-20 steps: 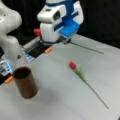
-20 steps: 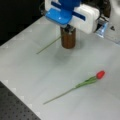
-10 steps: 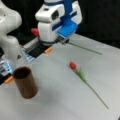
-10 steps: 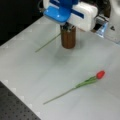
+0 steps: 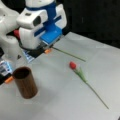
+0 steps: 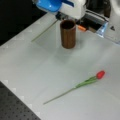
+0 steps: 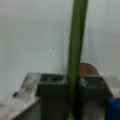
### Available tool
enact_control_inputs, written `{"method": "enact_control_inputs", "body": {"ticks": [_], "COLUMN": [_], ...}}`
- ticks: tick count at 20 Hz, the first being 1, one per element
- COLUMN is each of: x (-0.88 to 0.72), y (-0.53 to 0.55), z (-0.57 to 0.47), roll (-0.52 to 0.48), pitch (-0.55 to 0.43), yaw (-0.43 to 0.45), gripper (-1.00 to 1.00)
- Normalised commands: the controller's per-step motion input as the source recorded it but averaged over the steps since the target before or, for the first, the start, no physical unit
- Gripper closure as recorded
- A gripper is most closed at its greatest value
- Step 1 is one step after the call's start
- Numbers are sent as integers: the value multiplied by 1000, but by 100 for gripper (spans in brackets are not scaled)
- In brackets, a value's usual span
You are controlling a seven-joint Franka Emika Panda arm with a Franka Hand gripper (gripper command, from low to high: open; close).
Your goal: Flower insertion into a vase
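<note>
The gripper (image 7: 72,87) sits high over the back of the grey tabletop (image 5: 75,100), and the wrist view shows its dark jaws pressed against a green flower stem (image 7: 76,50) from both sides, so they are narrow and holding that stem. From the jaws the stem runs straight up toward 12 o'clock in the wrist view, over pale tabletop (image 7: 30,37). In a front view the same stem (image 5: 70,54) pokes out from under the blue and white gripper body (image 5: 41,25) and slants toward 4 o'clock, its far end well above the tabletop. In a front view it (image 6: 43,31) reaches from under the gripper (image 6: 61,6) toward 8 o'clock. Its bloom shows at the left of the gripper body in one front view.

The vase (image 5: 25,82), a dark brown wood-grain cylinder, stands upright with its mouth open and nothing visible inside. In a front view it stands at 7 o'clock from the gripper, near it but apart. In a front view the vase (image 6: 68,33) stands just below the gripper, at 6 o'clock from it. A brown curved edge (image 7: 87,68) shows just behind the jaws in the wrist view.

A second flower with a red bloom (image 5: 73,65) lies flat on the tabletop, well apart from the vase, its stem trailing toward 4 o'clock. In a front view this flower (image 6: 100,74) lies at 5 o'clock from the vase, stem running toward 8 o'clock.
</note>
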Motion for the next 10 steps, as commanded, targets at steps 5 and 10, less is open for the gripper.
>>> {"method": "enact_control_inputs", "body": {"ticks": [5,10], "x": [-678,-804], "y": [-271,-251], "z": [-83,-140], "roll": [-60,-101], "pitch": [-59,-101], "yaw": [103,113], "gripper": [100,100]}}
